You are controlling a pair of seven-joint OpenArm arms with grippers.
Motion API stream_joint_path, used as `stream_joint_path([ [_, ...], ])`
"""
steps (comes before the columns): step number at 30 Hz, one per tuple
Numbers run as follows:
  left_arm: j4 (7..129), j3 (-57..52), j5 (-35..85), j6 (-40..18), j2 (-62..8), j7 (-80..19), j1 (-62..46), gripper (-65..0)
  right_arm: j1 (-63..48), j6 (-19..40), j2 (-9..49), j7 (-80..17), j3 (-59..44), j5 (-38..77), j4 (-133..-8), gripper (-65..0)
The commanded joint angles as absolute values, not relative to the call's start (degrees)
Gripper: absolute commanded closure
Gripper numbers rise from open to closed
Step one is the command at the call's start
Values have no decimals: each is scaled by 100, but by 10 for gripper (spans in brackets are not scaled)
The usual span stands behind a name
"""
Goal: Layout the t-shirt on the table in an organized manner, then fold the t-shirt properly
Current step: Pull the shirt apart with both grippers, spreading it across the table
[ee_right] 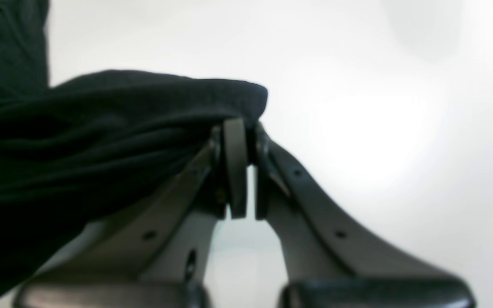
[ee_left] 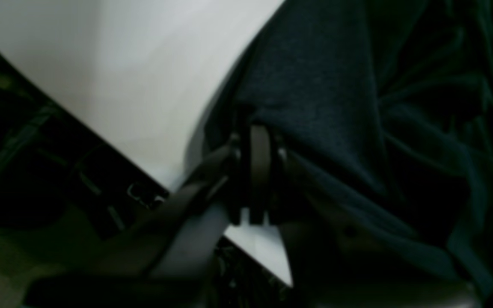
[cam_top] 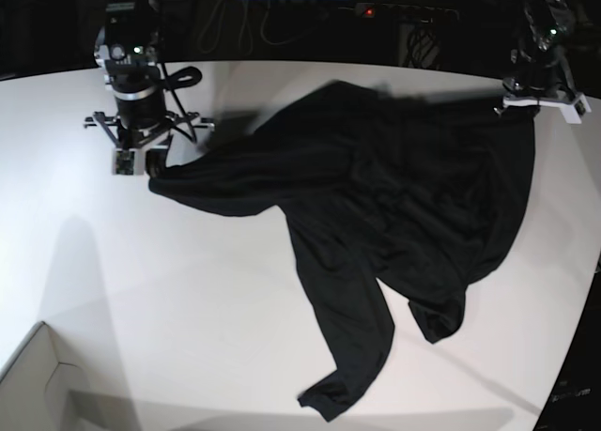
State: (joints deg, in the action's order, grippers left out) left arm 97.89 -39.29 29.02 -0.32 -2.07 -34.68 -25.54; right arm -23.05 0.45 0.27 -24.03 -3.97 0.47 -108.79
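The black t-shirt lies spread and wrinkled on the white table, one long sleeve trailing toward the front. My right gripper, at the left of the base view, is shut on a bunched edge of the shirt; the right wrist view shows its pads pinching the fabric above the table. My left gripper, at the far right, is shut on the shirt's other end. In the left wrist view the gripper clamps fabric near the table edge.
A white box corner sits at the front left. Cables lie beyond the table's far edge. The table's curved edge runs down the right side, close to my left gripper.
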Motion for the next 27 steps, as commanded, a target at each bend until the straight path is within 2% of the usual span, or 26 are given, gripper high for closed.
stream_joint_path([
  [1, 9895, -3978, 2905, -31, -233, -3345, -2607, -1, -2308, 40, 40, -2255, -426, 40, -10985, 0],
  [6, 10053, -3987, 2905, -31, -356, -3354, -2879, -16, -2440, 40, 40, -2255, -391, 40, -10985, 0],
  [9, 10273, -3996, 2905, -31, -444, -3732, -2941, -109, -2475, 48, 40, -2255, -382, 40, -10985, -8],
  [12, 10545, -4198, 2905, -31, -400, -4127, -2932, -217, -2571, 48, 40, -2246, -382, 40, -10985, -106],
  [15, 10782, -4426, 2914, -40, -303, -4391, -2914, -271, -2668, 48, 40, -2202, -382, 40, -10993, -209],
  [19, 11011, -4558, 3354, -40, -312, -4435, -2932, -288, -2747, 48, 40, -2193, -382, 40, -10993, -277],
  [23, 11011, -4514, 3943, -40, -338, -4444, -2958, -288, -2879, 48, 31, -2185, -382, 40, -11125, -281],
  [27, 10958, -4092, 4013, -40, -321, -4444, -2818, -286, -2967, 48, -66, -2185, -382, 40, -11292, -281],
])
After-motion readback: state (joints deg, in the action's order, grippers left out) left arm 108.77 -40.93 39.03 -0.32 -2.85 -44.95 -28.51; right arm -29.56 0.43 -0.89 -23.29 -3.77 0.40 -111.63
